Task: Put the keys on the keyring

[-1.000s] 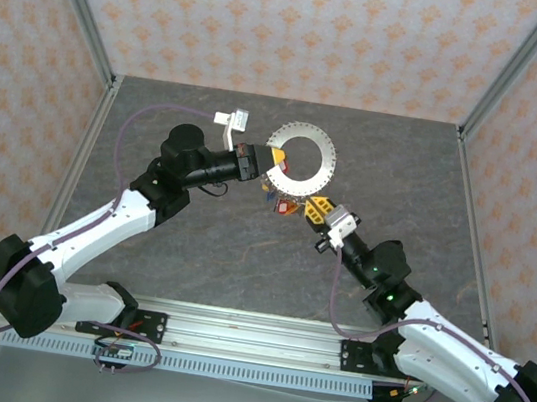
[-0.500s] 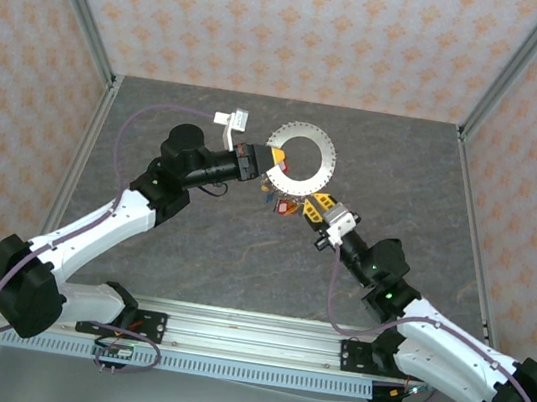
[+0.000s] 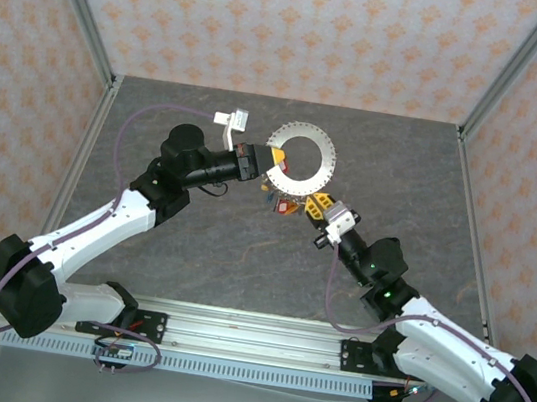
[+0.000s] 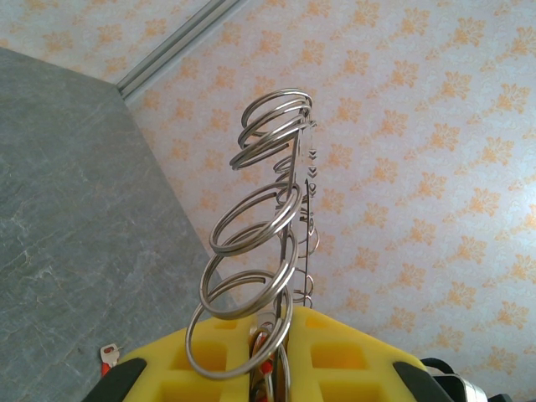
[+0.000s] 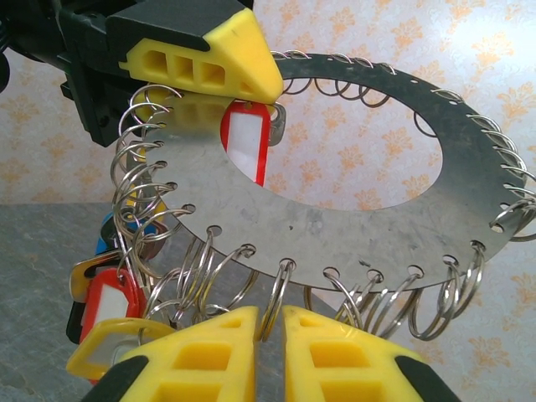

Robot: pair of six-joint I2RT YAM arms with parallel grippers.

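While left claw [image 3: 273, 156] clamps the flat grey toothed metal keyring [image 5: 335, 213] and right claw [image 5: 270, 322] closes on a thin steel split ring [image 5: 275, 291], any tug risks wrenching it loose.

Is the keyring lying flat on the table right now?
No, the left gripper holds the keyring up by its rim, wallpaper showing through its hole.

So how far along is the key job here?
Done: several tagged keys hang from rings on one side of the keyring. In hand: the left pincer clamps its rim while the right pincer is still closing on one split ring. Left: most rings around the rim look empty.
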